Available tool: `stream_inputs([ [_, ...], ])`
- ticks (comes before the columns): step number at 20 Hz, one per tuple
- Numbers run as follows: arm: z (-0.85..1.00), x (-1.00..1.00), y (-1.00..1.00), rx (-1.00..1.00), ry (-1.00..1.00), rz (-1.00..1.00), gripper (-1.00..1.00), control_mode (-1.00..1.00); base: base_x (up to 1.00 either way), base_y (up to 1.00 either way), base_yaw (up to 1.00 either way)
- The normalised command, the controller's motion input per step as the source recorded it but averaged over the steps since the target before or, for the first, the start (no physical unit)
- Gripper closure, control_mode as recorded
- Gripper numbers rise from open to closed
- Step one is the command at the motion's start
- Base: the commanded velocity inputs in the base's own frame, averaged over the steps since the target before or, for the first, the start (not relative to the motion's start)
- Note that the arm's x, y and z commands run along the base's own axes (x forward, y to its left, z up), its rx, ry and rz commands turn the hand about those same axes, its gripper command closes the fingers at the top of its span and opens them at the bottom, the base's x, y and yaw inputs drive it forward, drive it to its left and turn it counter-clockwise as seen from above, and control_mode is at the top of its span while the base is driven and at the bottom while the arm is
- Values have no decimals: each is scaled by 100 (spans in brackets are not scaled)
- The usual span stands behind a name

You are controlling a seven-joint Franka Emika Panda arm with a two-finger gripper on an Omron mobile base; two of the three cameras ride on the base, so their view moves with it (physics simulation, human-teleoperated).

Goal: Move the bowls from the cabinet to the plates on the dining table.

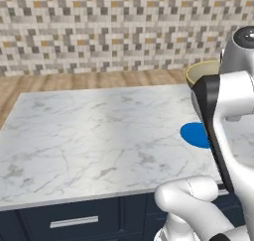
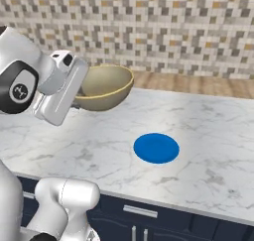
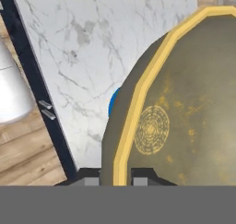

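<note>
Bowl (image 2: 104,86) held up off the table (image 2: 208,150), clear of the marble, tilted a little with its open side up and slightly toward the tiled wall (image 2: 149,27). Gripper (image 3: 116,178) pinched on the bowl's rim: in the hand view one fingertip (image 3: 90,178) sits outside the rim, the other inside it, pale rim between them. Speckled olive-yellow inside shows, with a ring pattern at the bottom. Blue plate (image 2: 156,148) lies flat on the table, below and to the right of the bowl in the right base view, not touched by it. Left base view: the arm hides part of the plate and most of the bowl. Navy base with silver handles (image 1: 74,221) under the table edge. Wood floor (image 1: 74,79) beyond.
</note>
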Motion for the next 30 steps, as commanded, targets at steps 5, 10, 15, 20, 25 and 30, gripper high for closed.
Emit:
stream_inputs([
  [5,-19,10,-36,9,6,0,100,-100,0,0,0],
  [10,-22,11,-31,7,5,0,100,-100,0,0,0],
  [15,-29,21,-32,2,4,-1,100,-100,0,0,0],
  [20,-26,31,-32,0,1,-2,100,-100,0,0,0],
  [25,-23,29,-15,0,0,-1,100,-100,0,0,0],
  [30,-24,28,-3,-1,0,0,100,-100,0,0,0],
])
